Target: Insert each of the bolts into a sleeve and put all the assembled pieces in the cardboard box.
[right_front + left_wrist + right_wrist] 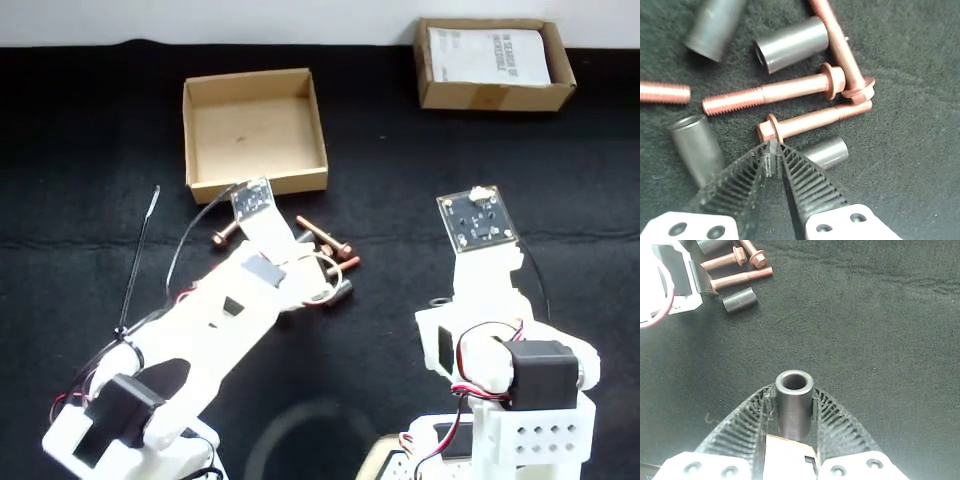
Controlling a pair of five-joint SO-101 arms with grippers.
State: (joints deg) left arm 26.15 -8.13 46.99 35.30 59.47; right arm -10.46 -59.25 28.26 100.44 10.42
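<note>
Gripping a sleeve (794,416), right hand (793,396); left hand (774,156) clenched; paper (490,55) inside far box (495,97).

Both arms were built from white plastic shells. The left arm (200,340) carried a black motor (120,410) near its base, thin red and black wires (75,395) and a long black strap (138,262) sticking out sideways. The right arm (485,300) had a black motor block (545,372), red, white and black wires (470,385) and a row of small holes in its base. Each wrist bore a small square circuit board (478,220). The left gripper (775,146) and right gripper (794,392) had black ribbed fingers (735,187) on white mounts with dark screw holes.
</note>
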